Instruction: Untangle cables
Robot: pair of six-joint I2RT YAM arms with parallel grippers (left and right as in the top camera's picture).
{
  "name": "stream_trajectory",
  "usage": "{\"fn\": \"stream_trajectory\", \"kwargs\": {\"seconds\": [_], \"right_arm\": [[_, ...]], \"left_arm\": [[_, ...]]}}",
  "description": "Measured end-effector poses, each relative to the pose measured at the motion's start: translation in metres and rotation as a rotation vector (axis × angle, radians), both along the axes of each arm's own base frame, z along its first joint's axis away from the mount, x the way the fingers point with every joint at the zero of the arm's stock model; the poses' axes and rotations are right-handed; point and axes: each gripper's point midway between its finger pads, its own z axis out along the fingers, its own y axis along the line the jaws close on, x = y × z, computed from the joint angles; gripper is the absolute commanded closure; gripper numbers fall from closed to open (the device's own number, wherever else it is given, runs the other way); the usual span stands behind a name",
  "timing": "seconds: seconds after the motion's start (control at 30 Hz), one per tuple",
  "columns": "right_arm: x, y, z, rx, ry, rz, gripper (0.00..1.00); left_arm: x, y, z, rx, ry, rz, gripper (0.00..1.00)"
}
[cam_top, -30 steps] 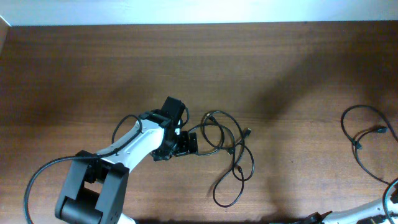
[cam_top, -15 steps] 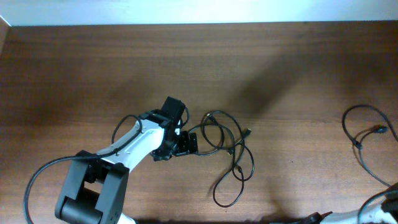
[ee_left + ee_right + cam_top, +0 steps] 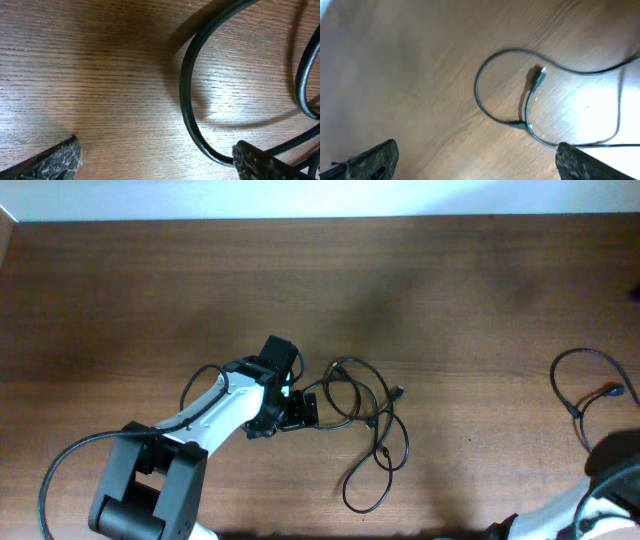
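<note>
Overhead: one cable (image 3: pixel 576 412) lies apart at right; centre tangle (image 3: pixel 384 450) unresolved. Wide-open left gripper (image 3: pixel 298 411) straddles loop, gripping nothing; right gripper (image 3: pixel 477 160) open, empty.

- tangled cables (image 3: pixel 372 420) lie mid-surface (image 3: pixel 150 300), a bit toward the near edge
- left arm (image 3: pixel 215 415) reaches in from the near-left corner; left jaws sit low at the tangle's left edge
- left wrist view: one loop of the tangle lies on the surface between the spread left jaws, running up against one finger
- separate cable (image 3: pixel 576 413) lies at the far right, well apart from the tangle
- right arm (image 3: pixel 612 480) is in the near-right corner, just before that cable
- right wrist view: the cable's loop and plug lie beyond the spread right jaws
</note>
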Motion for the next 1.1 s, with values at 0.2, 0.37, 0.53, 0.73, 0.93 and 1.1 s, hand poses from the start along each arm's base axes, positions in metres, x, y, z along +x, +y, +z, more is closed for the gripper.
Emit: {"fn": "stream_trajectory", "kwargs": {"seconds": [0.2, 0.37, 0.53, 0.73, 0.93, 1.1], "right_arm": [[0.016, 0.011, -0.088, 0.058, 0.252, 0.077, 0.01], [0.02, 0.006, -0.133, 0.09, 0.334, 0.087, 0.01], [0.025, 0.005, -0.17, 0.113, 0.387, 0.104, 0.01], [0.031, 0.018, -0.196, 0.126, 0.434, 0.162, 0.01], [0.025, 0.015, -0.217, 0.111, 0.468, 0.167, 0.01], [0.023, 0.013, -0.228, 0.098, 0.475, 0.167, 0.01]], "left_arm": [[0.0, 0.0, 0.0, 0.0, 0.0, 0.0, 0.01], [0.0, 0.0, 0.0, 0.0, 0.0, 0.0, 0.01], [0.0, 0.0, 0.0, 0.0, 0.0, 0.0, 0.01], [0.0, 0.0, 0.0, 0.0, 0.0, 0.0, 0.01], [0.0, 0.0, 0.0, 0.0, 0.0, 0.0, 0.01], [0.0, 0.0, 0.0, 0.0, 0.0, 0.0, 0.01]]}}
